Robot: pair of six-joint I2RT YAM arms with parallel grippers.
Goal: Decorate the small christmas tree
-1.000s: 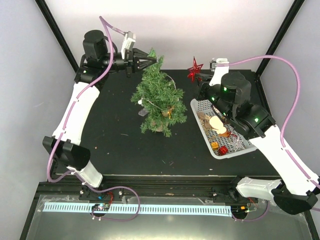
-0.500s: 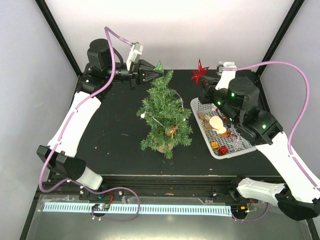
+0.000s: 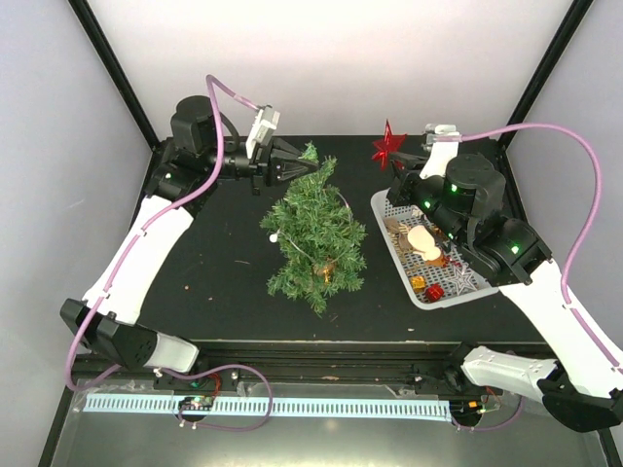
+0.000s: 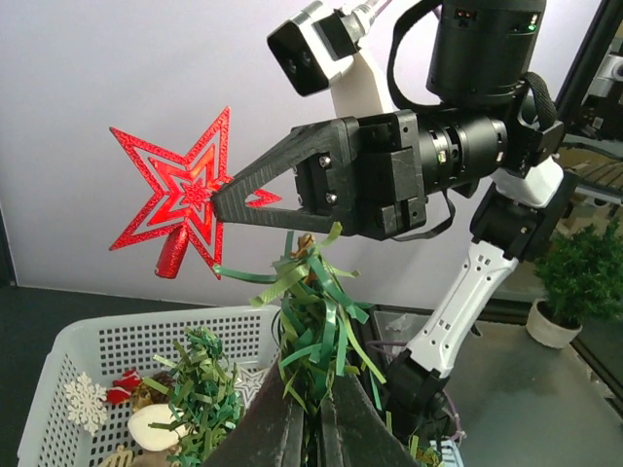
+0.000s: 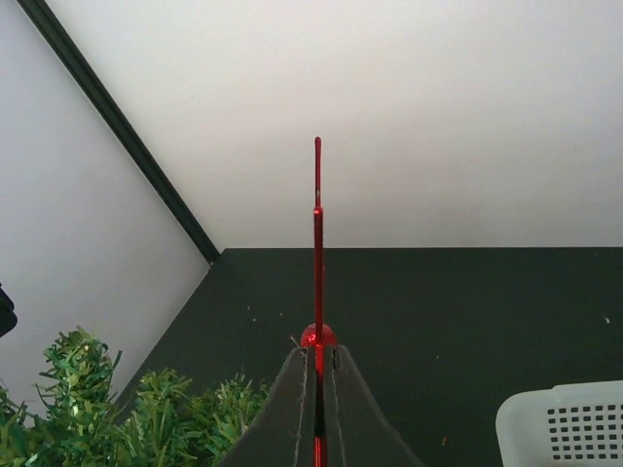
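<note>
The small christmas tree [image 3: 313, 232] stands mid-table, dark green, with a few small ornaments in its branches. My left gripper [image 3: 297, 163] is shut on its top tuft [image 4: 316, 321], and the fingers [image 4: 365, 433] pinch the green strips. My right gripper [image 3: 401, 156] is shut on a red glitter star [image 3: 388, 146], held in the air to the right of the treetop. In the left wrist view the star [image 4: 185, 209] hangs off the right gripper [image 4: 226, 199] just above the tuft. The right wrist view shows the star [image 5: 317, 243] edge-on between its shut jaws.
A white perforated basket [image 3: 385, 202] lies right of the tree, under the right arm, with several ornaments inside: a cream piece [image 3: 421, 239], a red gift box [image 3: 434, 291], a silver star [image 3: 459, 278]. The basket wall [image 4: 127, 345] also shows in the left wrist view.
The left gripper has shifted toward the near edge with the treetop, and the tree's base has slid toward the near edge. The right gripper has carried the star slightly right.
</note>
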